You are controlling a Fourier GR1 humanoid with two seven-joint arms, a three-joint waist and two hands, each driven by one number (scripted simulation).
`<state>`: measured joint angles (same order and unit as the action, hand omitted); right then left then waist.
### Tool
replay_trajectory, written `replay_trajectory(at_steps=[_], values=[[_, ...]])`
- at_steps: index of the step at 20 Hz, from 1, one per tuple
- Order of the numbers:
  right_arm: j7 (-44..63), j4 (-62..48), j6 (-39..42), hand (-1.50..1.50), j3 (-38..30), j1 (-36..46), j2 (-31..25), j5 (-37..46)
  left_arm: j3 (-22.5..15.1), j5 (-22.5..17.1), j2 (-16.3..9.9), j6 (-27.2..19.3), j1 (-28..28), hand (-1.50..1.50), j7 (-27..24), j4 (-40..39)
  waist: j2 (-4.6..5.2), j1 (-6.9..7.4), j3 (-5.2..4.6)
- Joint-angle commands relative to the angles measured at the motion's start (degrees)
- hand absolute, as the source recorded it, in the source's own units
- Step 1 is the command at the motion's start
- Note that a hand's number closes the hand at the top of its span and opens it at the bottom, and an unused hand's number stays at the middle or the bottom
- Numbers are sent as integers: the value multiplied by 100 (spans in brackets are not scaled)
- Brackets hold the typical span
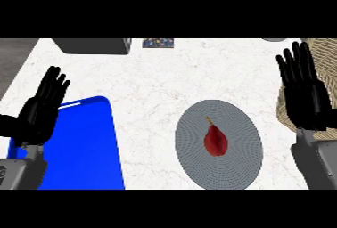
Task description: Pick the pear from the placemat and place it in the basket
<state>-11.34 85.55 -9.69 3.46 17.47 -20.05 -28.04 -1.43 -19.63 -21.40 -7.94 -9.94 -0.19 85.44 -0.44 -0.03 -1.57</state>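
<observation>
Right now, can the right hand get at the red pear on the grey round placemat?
Probably yes. The open right hand is upright over the woven basket, and the dark red pear lies alone on the grey round placemat beside it, with only bare white counter between them.

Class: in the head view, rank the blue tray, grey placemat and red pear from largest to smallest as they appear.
1. Blue tray, though cut off at the bottom edge.
2. Grey placemat.
3. Red pear, lying on the placemat.
</observation>
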Motion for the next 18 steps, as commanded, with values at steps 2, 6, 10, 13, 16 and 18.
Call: replay_trajectory(at_steps=[2,6,10,13,16,18], values=[[194,-447,529,150,210,209,-352,293,-72,182,-136,355,-290,0,-147,-240,64,7,156],[434,-1016,1374,150,821,320,-859,700,-723,894,-543,602,-427,0,-139,321,85,114,167],[-901,-480,1127,-150,2406,100,449,1920,-812,746,-459,851,-253,0,-138,249,57,150,162],[-536,-616,-507,-150,2948,35,1024,3265,-763,821,-469,852,-209,0,-192,128,35,66,151],[521,-489,-1232,-150,3215,19,985,4067,-873,934,-346,693,-116,0,-95,367,-1,24,146],[1199,-43,-1450,-150,3226,48,537,4606,-875,951,-312,729,73,0,-310,152,-40,-110,128]])
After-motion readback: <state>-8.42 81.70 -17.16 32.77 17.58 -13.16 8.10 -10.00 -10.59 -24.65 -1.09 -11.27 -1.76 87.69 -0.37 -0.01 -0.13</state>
